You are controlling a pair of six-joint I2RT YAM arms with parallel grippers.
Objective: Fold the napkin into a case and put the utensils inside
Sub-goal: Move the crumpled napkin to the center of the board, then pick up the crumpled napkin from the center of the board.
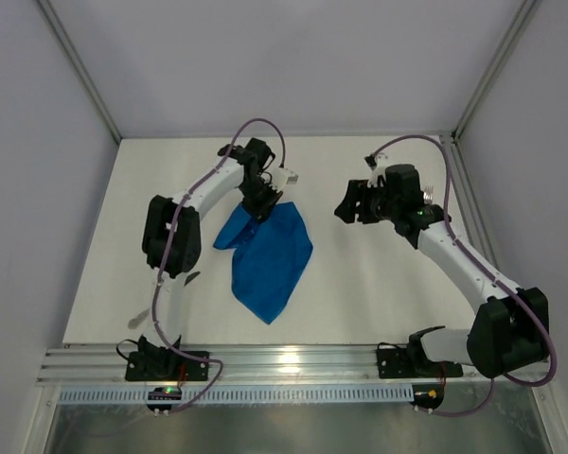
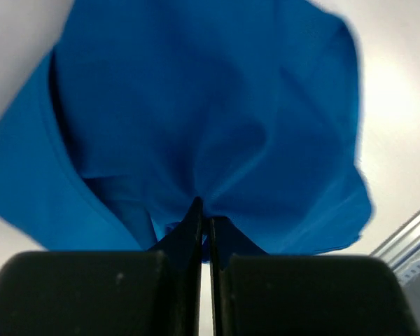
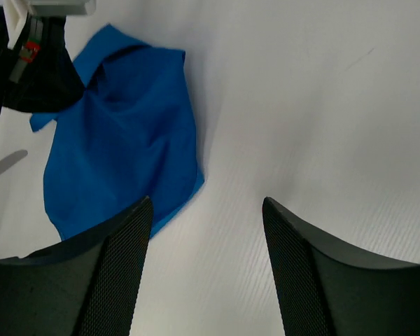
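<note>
The bright blue napkin (image 1: 265,257) lies crumpled on the white table, with its far part lifted. My left gripper (image 1: 262,206) is shut on a bunch of the napkin at its far edge. In the left wrist view the closed gripper (image 2: 204,210) pinches the cloth (image 2: 210,105), which hangs in folds beyond it. My right gripper (image 1: 352,203) is open and empty, above the bare table to the right of the napkin. It also shows in the right wrist view (image 3: 206,203), with the napkin (image 3: 119,154) to its left. A dark grey utensil tip (image 1: 191,277) and a silver utensil end (image 1: 137,316) peek out beside the left arm.
The white table (image 1: 379,293) has a metal rail (image 1: 293,361) along its near edge. Grey walls enclose the left, far and right sides. The left arm's upper link (image 1: 170,236) stands over the utensils at the left.
</note>
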